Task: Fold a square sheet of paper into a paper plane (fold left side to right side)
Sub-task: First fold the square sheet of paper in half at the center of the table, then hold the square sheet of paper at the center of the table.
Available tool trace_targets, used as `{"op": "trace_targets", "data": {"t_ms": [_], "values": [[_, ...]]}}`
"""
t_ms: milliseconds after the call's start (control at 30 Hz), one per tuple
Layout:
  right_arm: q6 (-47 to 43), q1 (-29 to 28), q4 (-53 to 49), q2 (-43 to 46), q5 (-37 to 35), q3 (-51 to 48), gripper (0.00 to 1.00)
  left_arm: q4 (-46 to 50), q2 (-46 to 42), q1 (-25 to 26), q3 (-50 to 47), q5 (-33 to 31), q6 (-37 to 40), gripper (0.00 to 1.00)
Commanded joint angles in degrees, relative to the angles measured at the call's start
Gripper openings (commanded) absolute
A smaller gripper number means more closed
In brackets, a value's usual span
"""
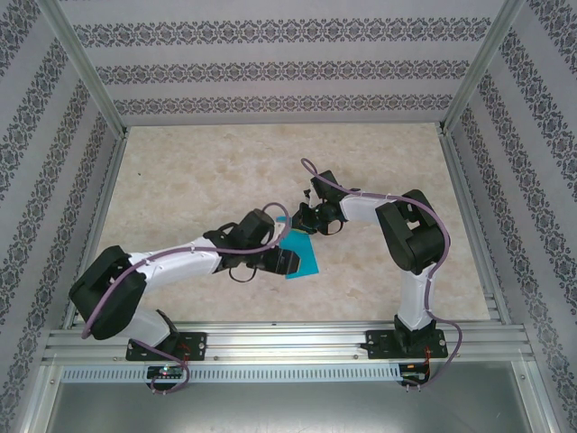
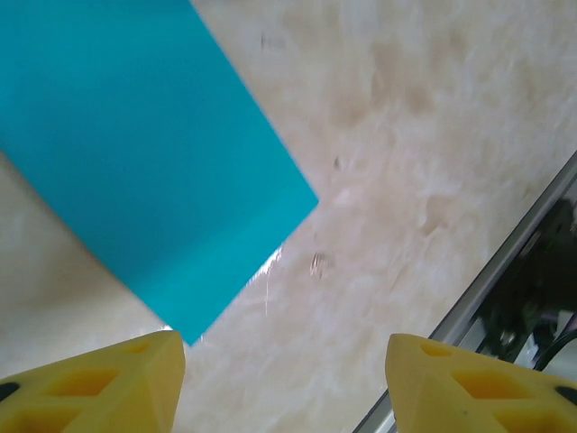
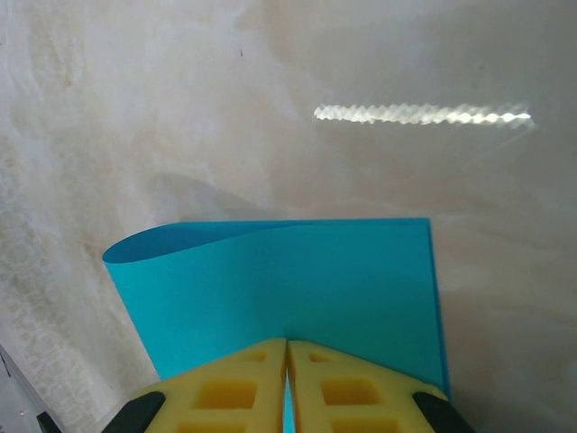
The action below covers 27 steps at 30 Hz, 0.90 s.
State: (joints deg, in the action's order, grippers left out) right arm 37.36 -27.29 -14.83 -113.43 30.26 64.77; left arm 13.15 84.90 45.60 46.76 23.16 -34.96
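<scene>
I am looking down on the marbled table (image 1: 198, 180), where both arms are reaching in toward the middle and meeting over the sheet of teal paper (image 1: 307, 260). The sheet is lying near the centre of the table, a little toward the near edge, between the two wrists.

The right gripper (image 3: 287, 383) is coming at the sheet from the far side. Its yellow fingers (image 3: 225, 392) are pressing flat against each other, and a thin sliver of teal is showing in the seam between them, so they are resting on top of the paper. In the right wrist view the sheet is spreading out ahead of those fingers, and its left portion is curling up off the table in a soft rounded bend rather than a sharp crease. A bright strip of reflected light (image 3: 419, 115) is lying on the tabletop beyond it.

The left gripper (image 2: 287, 388) is hovering with its yellow fingertips (image 2: 99, 379) spread well apart and nothing between them. One corner of the sheet is ending just beside the left-hand fingertip; I cannot tell whether they are touching. An aluminium frame rail (image 2: 505, 271) is running along the table's edge to the right of that view.
</scene>
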Motion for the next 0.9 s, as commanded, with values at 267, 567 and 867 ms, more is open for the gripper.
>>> {"op": "trace_targets", "data": {"t_ms": [267, 567, 867], "values": [[-1.2, 0.2, -0.3, -1.9, -3.1, -0.2, 0.12, -8.7, 13.3, -1.7, 5.5, 5.2, -0.1, 0.59], [-1.2, 0.3, 0.0, -1.1, -2.4, 0.2, 0.12, -10.4, 17.2, -1.7, 4.0, 3.9, -1.0, 0.59], [-2.2, 2.6, -2.7, 4.0, -1.3, 3.4, 0.16, -12.2, 18.5, -1.7, 0.2, 3.3, -2.3, 0.58]]}}
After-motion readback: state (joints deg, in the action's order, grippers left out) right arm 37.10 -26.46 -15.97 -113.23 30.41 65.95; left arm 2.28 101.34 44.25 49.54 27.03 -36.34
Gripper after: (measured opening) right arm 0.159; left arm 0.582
